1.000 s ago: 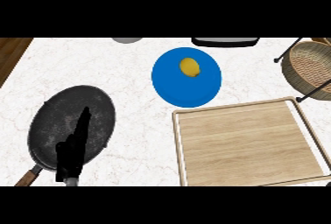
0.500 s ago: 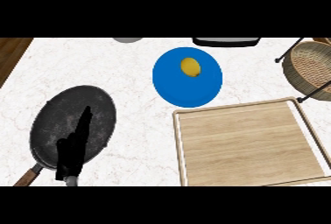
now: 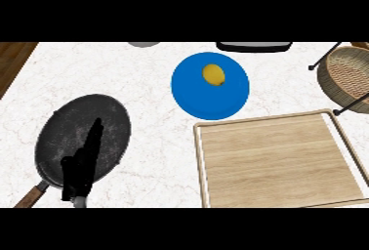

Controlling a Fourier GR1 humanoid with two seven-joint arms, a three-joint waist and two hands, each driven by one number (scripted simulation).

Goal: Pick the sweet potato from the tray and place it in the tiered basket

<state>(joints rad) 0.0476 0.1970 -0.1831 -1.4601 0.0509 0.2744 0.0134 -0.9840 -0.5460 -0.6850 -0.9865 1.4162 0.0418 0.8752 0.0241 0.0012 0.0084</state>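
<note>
Yellow, an oval piece of food (image 3: 213, 74) lies on the blue plate (image 3: 194, 100) at upper centre, its long axis running from upper left to lower right. I cannot tell whether it is the sweet potato. The wooden tray (image 3: 274, 161) fills the lower right, just below the plate. The basket (image 3: 349, 78) is cut by the right edge, with white bench (image 3: 288, 83) between. At lower left, the left hand (image 3: 83, 166) is over a black pan (image 3: 108, 114), fingers straight, holding nothing.

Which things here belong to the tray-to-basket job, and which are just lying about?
Job:
- tray, nothing showing on it
- basket
- left hand

Lying about:
- pan, under the left hand
- plate
- yellow thing on the plate
</note>
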